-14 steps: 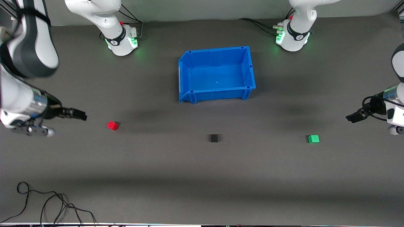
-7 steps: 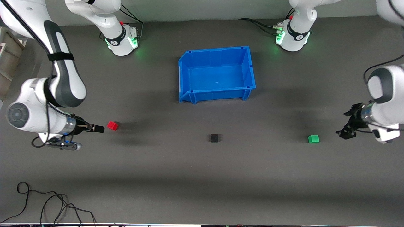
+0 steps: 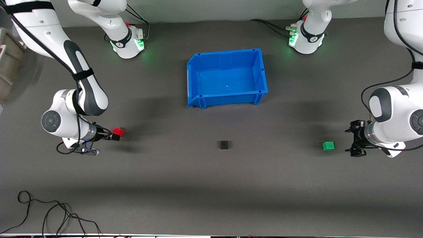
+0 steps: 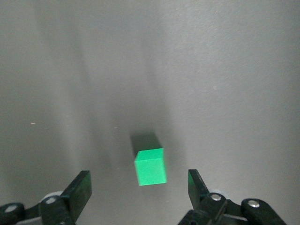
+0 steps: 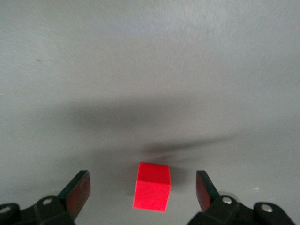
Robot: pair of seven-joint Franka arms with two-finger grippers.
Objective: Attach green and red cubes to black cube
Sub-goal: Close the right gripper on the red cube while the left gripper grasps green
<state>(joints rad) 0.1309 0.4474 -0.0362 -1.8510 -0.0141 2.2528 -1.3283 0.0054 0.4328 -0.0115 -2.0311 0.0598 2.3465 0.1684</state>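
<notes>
Black cube [image 3: 224, 144] sits alone between my open left gripper [image 3: 354, 142], just beside the green cube [image 3: 328, 145], and my open right gripper [image 3: 110, 136], almost touching the red cube [image 3: 117, 131]; nothing is joined yet.

Both arms reach low, wrists roughly level: right gripper [image 3: 114, 136] points toward three o'clock, left gripper [image 3: 353, 142] toward nine (fingers [image 4: 80, 188] spread wide on each).

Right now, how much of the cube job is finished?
Nothing is attached yet. The black cube sits alone mid-table. In hand: the right gripper is open above the red cube, and the left gripper is open near the green cube. Left: grasping both and joining them to black.
</notes>
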